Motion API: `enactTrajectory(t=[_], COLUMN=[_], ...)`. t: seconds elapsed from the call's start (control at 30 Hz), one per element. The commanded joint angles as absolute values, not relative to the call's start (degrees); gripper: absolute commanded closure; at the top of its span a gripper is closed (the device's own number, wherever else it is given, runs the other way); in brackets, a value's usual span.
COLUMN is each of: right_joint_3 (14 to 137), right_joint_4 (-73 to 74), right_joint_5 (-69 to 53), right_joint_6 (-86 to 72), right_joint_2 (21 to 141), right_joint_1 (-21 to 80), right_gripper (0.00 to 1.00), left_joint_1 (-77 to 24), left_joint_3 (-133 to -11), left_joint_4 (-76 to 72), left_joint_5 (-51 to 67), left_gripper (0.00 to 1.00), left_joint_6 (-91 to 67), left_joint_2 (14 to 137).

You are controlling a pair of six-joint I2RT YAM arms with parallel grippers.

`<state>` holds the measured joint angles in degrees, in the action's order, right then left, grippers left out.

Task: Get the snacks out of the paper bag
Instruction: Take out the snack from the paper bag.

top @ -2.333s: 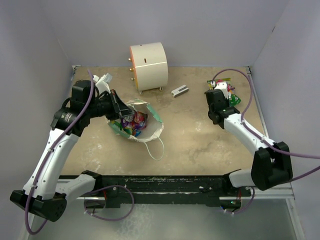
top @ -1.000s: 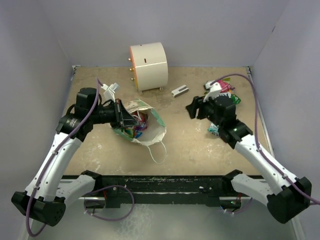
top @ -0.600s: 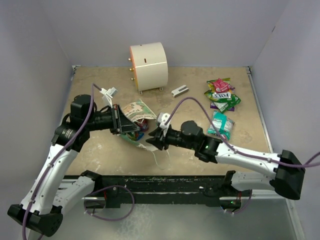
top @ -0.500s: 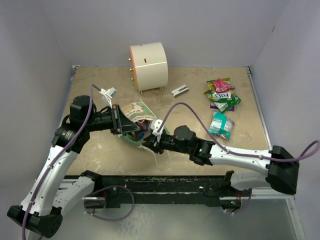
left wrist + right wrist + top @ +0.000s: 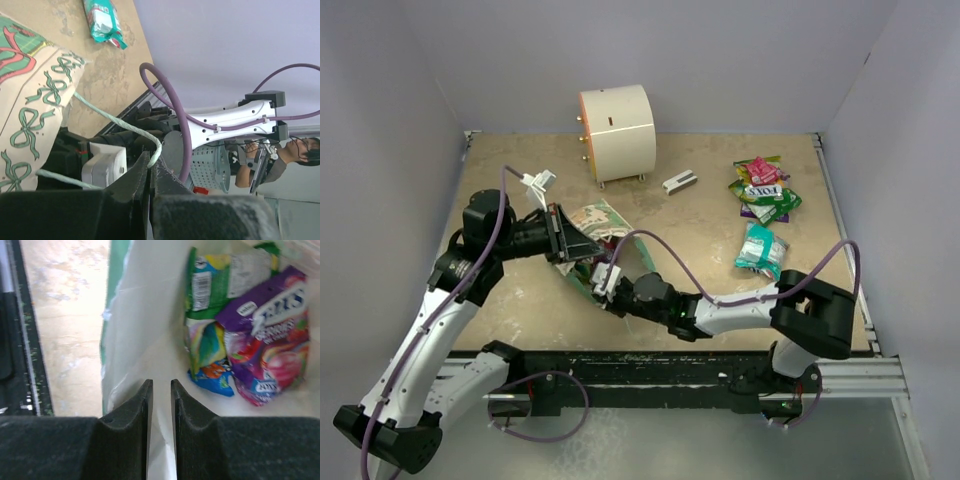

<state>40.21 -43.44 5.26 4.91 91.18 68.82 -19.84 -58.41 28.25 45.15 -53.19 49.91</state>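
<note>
The paper bag [image 5: 592, 222] lies tilted on its side left of centre, its mouth facing the near right. My left gripper [image 5: 563, 236] is shut on the bag's thin string handle [image 5: 120, 125] and holds the bag [image 5: 30, 85] up. My right gripper [image 5: 599, 279] is at the bag's mouth, with its jaws [image 5: 161, 386] a little apart and empty over the white inside. A purple snack packet [image 5: 270, 340] and a green one [image 5: 220, 280] lie deeper inside. Several snacks [image 5: 760, 190] and a teal packet [image 5: 760, 248] lie on the table at the right.
A white cylinder with an orange rim [image 5: 617, 130] stands at the back centre. A small grey-white block [image 5: 680, 182] lies to its right. Walls close in the table on three sides. The right arm stretches low across the near table.
My right arm swung from the snack pile at the far right across to the bag's mouth and reached in. A teal packet now lies on the table. My left gripper kept hold of the bag.
</note>
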Motion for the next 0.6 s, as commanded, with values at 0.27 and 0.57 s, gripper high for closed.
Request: enactTrajectory(t=[0.27, 0.57], right_joint_3=[34.12, 37.24], right_joint_4=[-63.66, -75.35], right_joint_5=[19.35, 25.67], right_joint_6=[4.81, 14.01], right_joint_2=[91.70, 102.74], right_joint_1=[72.25, 72.03], right_gripper=[0.65, 0.44], left_joint_1=[-30.76, -30.76], left_joint_3=[-54.90, -58.74], left_joint_4=[26.69, 27.49], left_joint_5=[34.64, 33.10], left_gripper=[1.00, 1.00], left_joint_6=[-58.48, -57.14], left_joint_2=[46.97, 48.91])
